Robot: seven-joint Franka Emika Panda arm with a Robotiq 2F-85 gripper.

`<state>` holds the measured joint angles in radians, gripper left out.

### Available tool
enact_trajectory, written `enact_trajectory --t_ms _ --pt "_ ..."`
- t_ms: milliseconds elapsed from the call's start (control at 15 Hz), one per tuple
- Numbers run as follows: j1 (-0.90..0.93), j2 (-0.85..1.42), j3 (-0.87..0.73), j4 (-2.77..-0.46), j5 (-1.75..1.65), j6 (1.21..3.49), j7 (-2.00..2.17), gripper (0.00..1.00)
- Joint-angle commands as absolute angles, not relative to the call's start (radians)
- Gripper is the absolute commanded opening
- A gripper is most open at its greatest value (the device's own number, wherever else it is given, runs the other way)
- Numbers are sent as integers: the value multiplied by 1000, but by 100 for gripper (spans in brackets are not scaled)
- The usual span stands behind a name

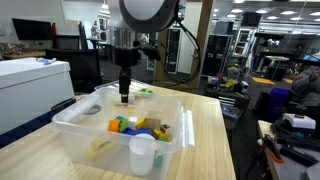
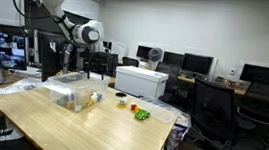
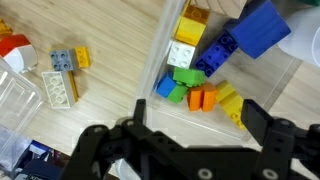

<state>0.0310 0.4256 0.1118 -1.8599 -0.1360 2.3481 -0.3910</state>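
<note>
Several coloured plastic toy bricks (image 3: pixel 195 75) lie inside the clear plastic bin (image 1: pixel 75 128), just below my gripper (image 3: pixel 192 118), jaws apart and empty. I judge this the drop-off step; next calls for lifting straight clear.

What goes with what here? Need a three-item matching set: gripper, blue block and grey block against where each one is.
Things:
1. gripper
2. blue block
3. grey block

Places:
A. on the bare wood of the table, outside the bin
B. inside the clear bin
C. above the bin's wall, jaws apart

Pairs: 1-C, 2-B, 3-A
</note>
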Motion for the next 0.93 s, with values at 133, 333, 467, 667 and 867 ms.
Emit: enact_trajectory --t_ms 133,333,467,667,867 --pt "31 422 111 -1860 -134 2350 -391 99" --pt "-18 375 114 -1810 -8 2330 -364 100" --pt "-72 410 63 -1697 59 2300 -318 100" --pt "-91 451 6 -1652 58 2300 -200 100" --pt "-111 526 -48 -1593 61 2283 -50 100"
